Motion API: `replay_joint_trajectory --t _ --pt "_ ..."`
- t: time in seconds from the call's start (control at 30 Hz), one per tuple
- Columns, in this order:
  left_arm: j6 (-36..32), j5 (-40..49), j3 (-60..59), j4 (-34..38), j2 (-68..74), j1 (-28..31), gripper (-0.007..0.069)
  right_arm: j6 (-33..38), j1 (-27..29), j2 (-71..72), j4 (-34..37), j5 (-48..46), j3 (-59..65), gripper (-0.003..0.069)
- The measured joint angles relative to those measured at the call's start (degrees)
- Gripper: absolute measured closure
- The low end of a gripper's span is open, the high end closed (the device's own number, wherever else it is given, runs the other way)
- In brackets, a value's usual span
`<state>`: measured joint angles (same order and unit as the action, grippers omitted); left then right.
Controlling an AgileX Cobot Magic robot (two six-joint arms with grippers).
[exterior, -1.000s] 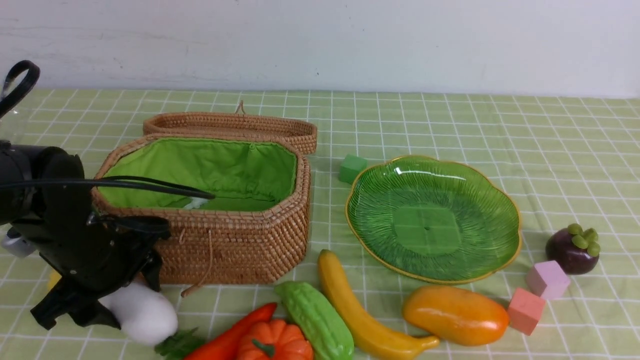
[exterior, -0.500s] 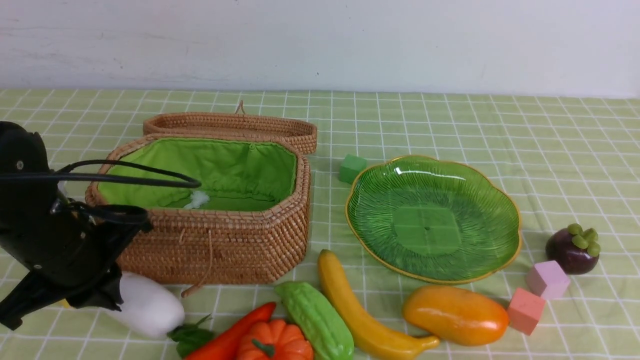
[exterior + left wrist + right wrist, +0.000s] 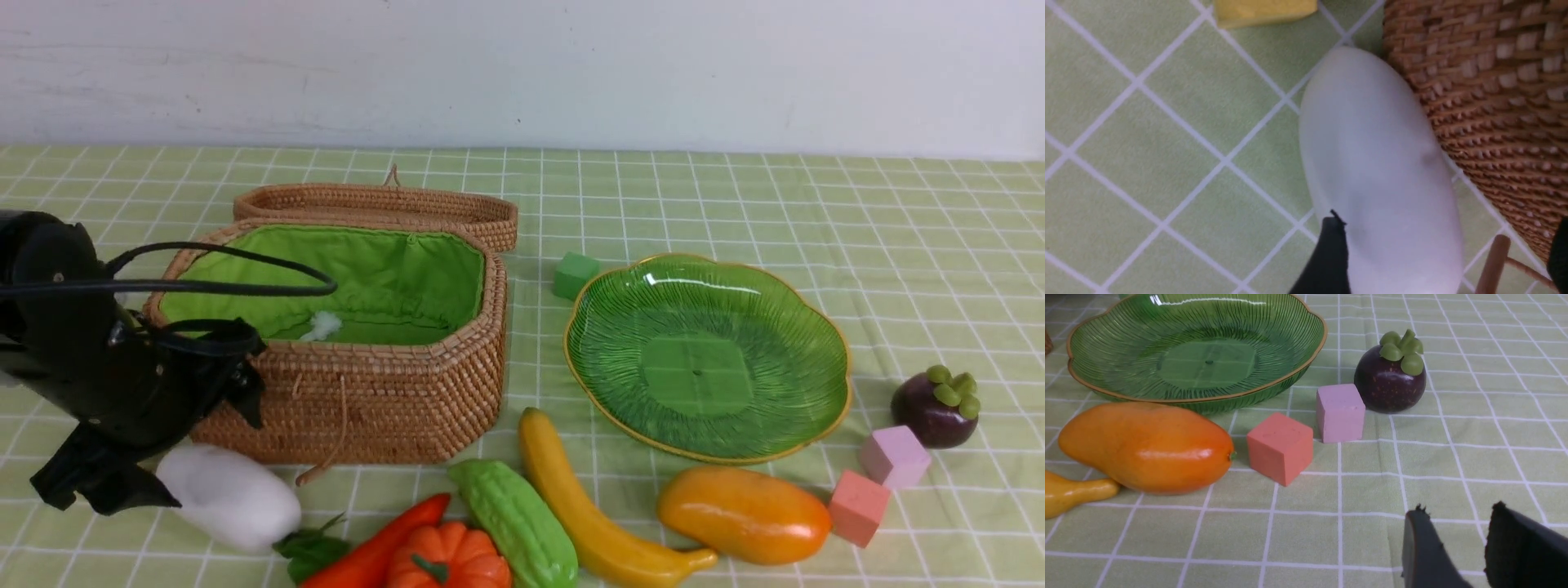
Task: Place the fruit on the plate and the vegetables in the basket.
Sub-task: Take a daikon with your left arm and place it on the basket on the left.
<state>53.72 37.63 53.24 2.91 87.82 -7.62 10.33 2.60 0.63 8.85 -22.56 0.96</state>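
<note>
So the left pincer (image 3: 155, 449) had clamped on the white toy radish with green leaves (image 3: 233, 498) half a second earlier, then sprang wide again. The radish only scooted a bit and stayed on the checked green table (image 3: 735, 204) at lower left, just beside the brown woven rattan basket (image 3: 392, 408). Looked like a missed grab to me. Arm hung low, tilted down, jaws straddling the radish's blunt end. Meanwhile the right pincer (image 3: 1457, 510) sat slightly spread, empty

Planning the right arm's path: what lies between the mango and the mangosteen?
Two small cubes: a salmon cube nearer the mango and a lilac cube beside the mangosteen; the right wrist view shows it.
</note>
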Motion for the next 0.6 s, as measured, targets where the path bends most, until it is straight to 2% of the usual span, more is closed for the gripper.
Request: replay_joint_trajectory --t 0.13,0.3,0.6 --pt "-0.7 -0.4 0.0 0.0 4.3 0.0 -0.0013 0.0 0.0 0.0 0.1 0.0 0.0 0.0417" --pt "-0.7 -0.7 0.3 0.6 8.2 0.0 0.0074 0.0 0.0 0.0 0.1 0.0 0.0 0.0417" --pt "-1.2 1.8 0.2 0.3 6.3 0.0 0.0082 0.0 0.0 0.0 0.1 0.0 0.0 0.0417"
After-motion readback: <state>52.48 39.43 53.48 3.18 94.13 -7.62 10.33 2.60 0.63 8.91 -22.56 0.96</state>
